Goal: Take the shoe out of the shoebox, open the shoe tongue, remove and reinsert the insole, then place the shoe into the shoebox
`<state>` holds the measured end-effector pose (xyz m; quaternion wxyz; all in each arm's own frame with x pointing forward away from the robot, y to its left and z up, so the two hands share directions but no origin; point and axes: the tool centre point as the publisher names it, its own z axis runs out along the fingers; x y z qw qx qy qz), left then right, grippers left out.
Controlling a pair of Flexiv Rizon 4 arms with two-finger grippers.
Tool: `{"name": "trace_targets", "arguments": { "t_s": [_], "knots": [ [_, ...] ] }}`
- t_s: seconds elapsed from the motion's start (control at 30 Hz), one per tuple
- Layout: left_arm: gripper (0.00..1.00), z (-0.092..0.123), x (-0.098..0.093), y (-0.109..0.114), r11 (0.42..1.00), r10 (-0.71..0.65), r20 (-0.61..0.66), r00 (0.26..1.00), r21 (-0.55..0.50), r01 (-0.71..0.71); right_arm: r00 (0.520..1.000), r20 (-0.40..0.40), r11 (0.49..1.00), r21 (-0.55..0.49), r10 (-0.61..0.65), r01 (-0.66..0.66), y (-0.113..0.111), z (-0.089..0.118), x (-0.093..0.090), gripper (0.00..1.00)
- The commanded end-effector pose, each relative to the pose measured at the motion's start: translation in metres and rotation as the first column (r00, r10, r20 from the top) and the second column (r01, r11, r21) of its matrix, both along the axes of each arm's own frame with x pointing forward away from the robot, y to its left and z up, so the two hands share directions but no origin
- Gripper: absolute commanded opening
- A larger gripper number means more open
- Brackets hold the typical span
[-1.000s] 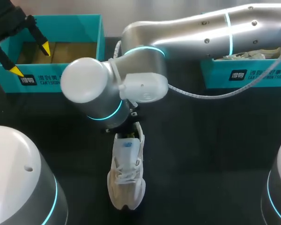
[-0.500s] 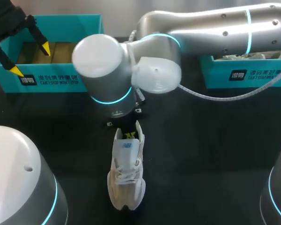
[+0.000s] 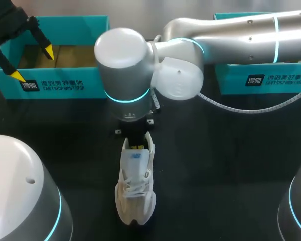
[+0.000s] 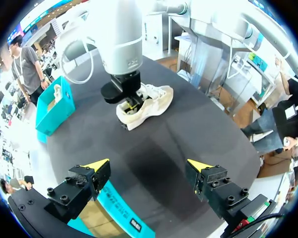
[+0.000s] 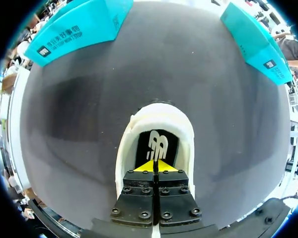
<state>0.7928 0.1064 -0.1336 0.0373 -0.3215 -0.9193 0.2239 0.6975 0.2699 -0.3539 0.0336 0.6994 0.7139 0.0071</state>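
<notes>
Right arm's wrist has swung rightward and now stands more upright over the heel. Shoe [image 3: 134, 188] unmoved on the counter [image 3: 215, 165]. Right claw [image 5: 154, 166]: tips pressed together inside the collar, just above the insole [image 5: 156, 144], nothing visibly pinched. Left claw [image 3: 31, 63] spread, over the shoebox [image 3: 60, 83]. Insole removal likely just starting.

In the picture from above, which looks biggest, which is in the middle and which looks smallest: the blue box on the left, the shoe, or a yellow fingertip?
1. the blue box, biggest
2. the shoe
3. the yellow fingertip, smallest, even though it hangs nearer the camera
</notes>
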Motion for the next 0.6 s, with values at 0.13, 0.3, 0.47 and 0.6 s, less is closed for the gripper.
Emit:
{"name": "trace_targets", "arguments": {
  "t_s": [0.13,0.3,0.47,0.6],
  "knots": [
    [1.00,0.000,0.002,0.000,1.000,-0.002,-0.002,1.000,0.003,0.002,0.950,-0.004,0.950,0.003,-0.313,0.313,0.010,-0.004,-0.011,0.31],
    [1.00,0.000,0.002,0.000,1.000,-0.002,-0.002,1.000,0.003,0.002,0.950,-0.017,0.951,-0.004,-0.310,0.310,0.012,-0.002,-0.015,0.55],
    [1.00,0.000,0.002,0.000,1.000,-0.002,-0.002,1.000,0.003,0.002,0.949,-0.038,0.949,-0.013,-0.314,0.314,0.010,-0.002,-0.020,1.00],
    [1.00,0.000,0.002,0.000,1.000,-0.002,-0.002,1.000,0.003,0.002,0.949,-0.042,0.950,-0.016,-0.312,0.311,0.010,-0.001,-0.023,1.00]
  ]
}}
